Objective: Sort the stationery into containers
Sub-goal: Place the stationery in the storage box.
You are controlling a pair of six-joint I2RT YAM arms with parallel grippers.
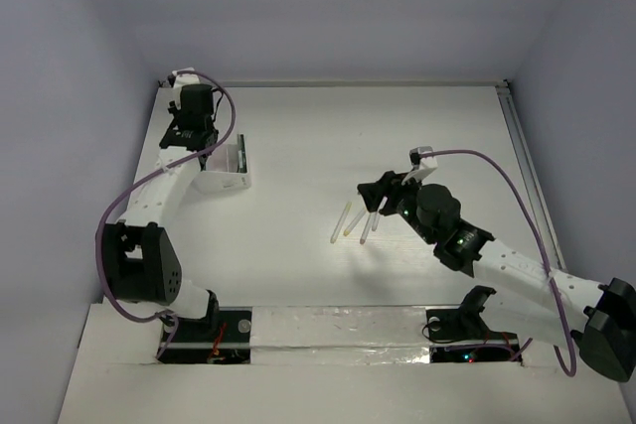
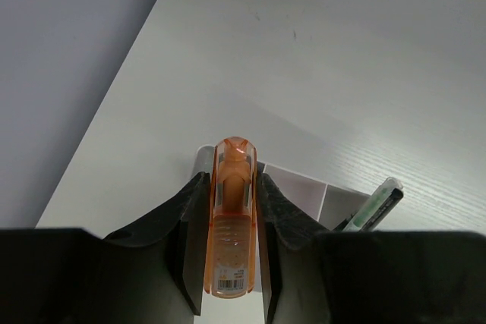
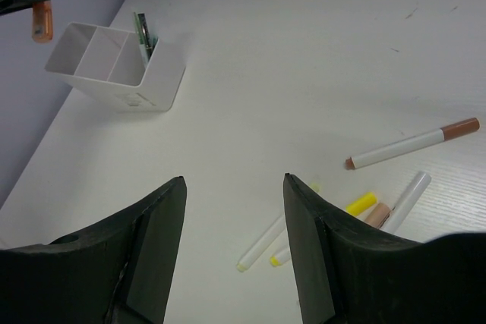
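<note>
On the far left of the white table (image 1: pixel 397 126) stands the tray (image 1: pixel 224 168), a small white box with three compartments showing in the right wrist view. So far it holds very little: a green pen (image 3: pixel 142 36) and a black one lean upright in one end compartment, and the other two look empty. The left gripper (image 2: pixel 231 180) hangs right over the tray, its fingers clenched on an orange marker (image 2: pixel 231 225) that sits lengthwise between them, tip pointing at the tray's corner. That marker looks ready to be dropped in, though which compartment lies under it I cannot tell. Most of the sorting is left. Near the middle of the table the right gripper (image 3: pixel 234 181) hovers with its jaws spread wide and nothing in them. The loose pens (image 1: pixel 353 220) lie on the table just beside it, not touching: a white marker with brown ends (image 3: pixel 414 144), a yellow-capped one (image 3: pixel 361 204), and a few slim white ones.
</note>
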